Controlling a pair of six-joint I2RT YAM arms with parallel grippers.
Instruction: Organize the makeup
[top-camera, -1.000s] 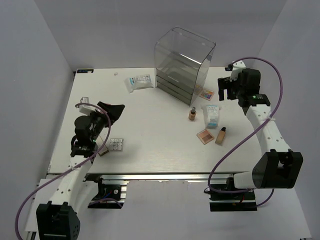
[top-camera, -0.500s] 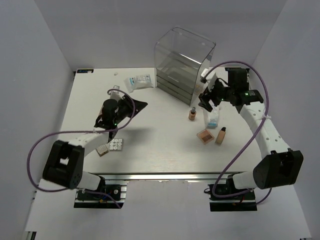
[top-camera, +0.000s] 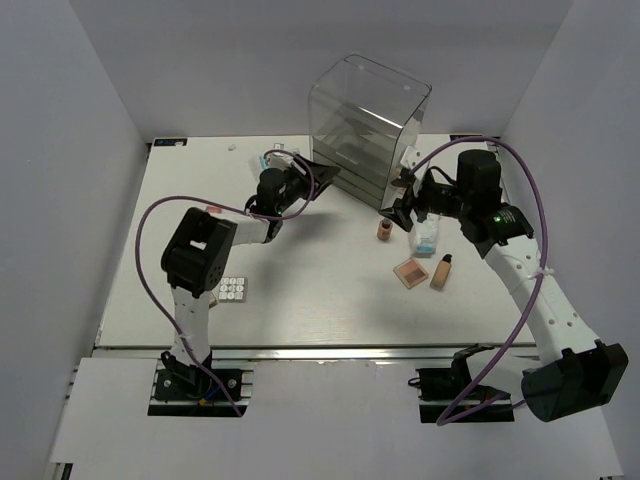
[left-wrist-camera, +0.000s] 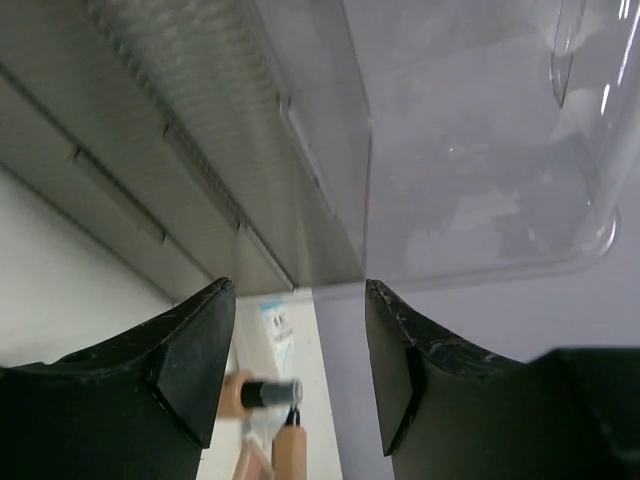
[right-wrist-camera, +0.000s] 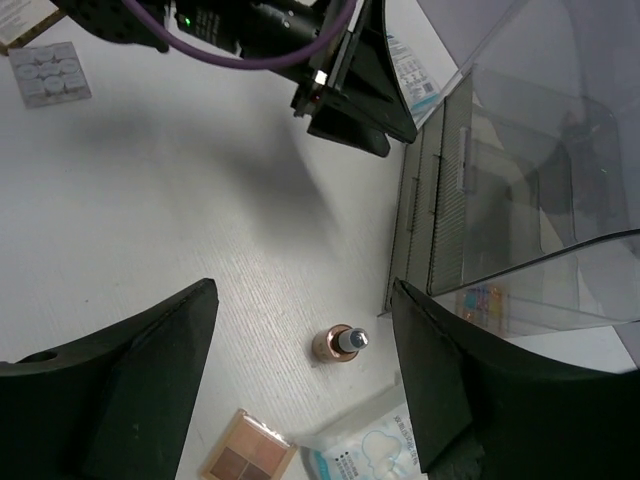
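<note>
Both grippers are partly open with nothing in them, fwiw. The left gripper (left-wrist-camera: 297, 300) is right up near the grey drawer fronts; can't tell if it's touching them. The right gripper (right-wrist-camera: 302, 290) hangs above the big white table (top-camera: 300, 300), just right of those drawers. They belong to the tall clear plastic box (top-camera: 370, 110) at the back of the table.

Makeup-wise, one white-and-light-blue packet (top-camera: 425, 236) lies near the right gripper, and a second white-and-blue packet (top-camera: 280, 160) sits left of the box behind the left arm. The white grid palette (top-camera: 233, 289) is at the near left, beside a brown palette. A flat square peach palette (top-camera: 411, 272) lies just beside a tan foundation bottle with a dark cap (top-camera: 441, 270), which is on its side. A small tan bottle (right-wrist-camera: 340, 343) stands upright pretty much under the right gripper.
</note>
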